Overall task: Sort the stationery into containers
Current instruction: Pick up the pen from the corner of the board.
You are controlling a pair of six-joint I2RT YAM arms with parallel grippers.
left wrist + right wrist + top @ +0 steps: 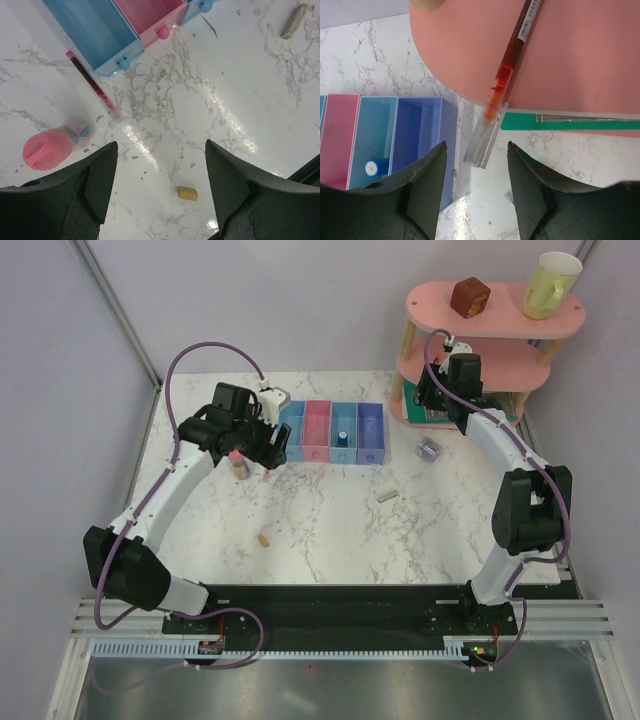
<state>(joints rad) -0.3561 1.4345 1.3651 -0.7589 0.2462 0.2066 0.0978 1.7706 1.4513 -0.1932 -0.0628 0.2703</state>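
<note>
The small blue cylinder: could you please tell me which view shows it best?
The right wrist view: the blue cylinder sits large and clear inside a light-blue bin. The top view shows only a tiny speck; the left wrist view misses it.

Easiest way in is from the front of the bins (pixel 316 454). The table (pixel 330 530) is wide open there, with only a beige bit (pixel 387 496) front-right and a second beige bit (pixel 264 538) further out front-left.

The left end of the bins is cramped. A cylinder (pixel 238 462) stands near the front-left corner, a pen (pixel 92 82) lies just beside the end bin, and the left arm (pixel 190 475) hangs over it all.

On the right, a tub (pixel 430 448) sits between the bins and the shelf (pixel 500 315). A shelf pen (pixel 506 70) pokes out over that gap, and the right arm (pixel 500 440) reaches in there.
</note>
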